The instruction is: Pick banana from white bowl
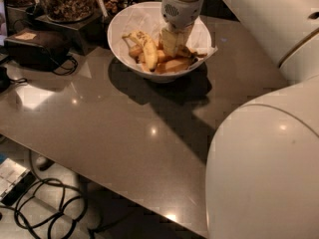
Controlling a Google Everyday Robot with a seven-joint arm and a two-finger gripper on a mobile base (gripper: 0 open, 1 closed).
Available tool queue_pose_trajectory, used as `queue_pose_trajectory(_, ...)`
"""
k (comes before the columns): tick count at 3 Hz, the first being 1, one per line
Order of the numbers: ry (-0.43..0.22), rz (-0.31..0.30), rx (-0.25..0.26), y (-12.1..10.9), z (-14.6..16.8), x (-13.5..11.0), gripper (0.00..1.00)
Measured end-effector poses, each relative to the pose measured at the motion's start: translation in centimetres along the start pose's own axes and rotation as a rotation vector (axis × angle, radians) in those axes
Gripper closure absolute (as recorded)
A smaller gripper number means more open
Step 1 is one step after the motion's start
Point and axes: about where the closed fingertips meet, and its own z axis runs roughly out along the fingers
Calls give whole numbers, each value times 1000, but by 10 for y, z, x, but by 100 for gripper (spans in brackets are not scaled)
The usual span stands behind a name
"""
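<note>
Gripper is hanging down inside the white bowl, sitting among the bananas — whether it's gripping anything, can't tell.

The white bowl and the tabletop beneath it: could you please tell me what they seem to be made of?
The large round white bowl looks like glazed ceramic or hard plastic: smooth, opaque, evenly white wall. The grey-brown tabletop looks like polished stone or laminate: it mirrors lamp glints. The gripper is down inside the bowl.
</note>
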Motion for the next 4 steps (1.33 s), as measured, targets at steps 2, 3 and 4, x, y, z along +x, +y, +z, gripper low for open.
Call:
queue_pose_trajectory(2, -310, -144, 62, 29, -97, 11, 100)
queue_pose_trajectory(3, -421, -235, 78, 47, -124, 29, 100)
queue_pose_trajectory(4, -430, -273, 60, 50, -125, 21, 100)
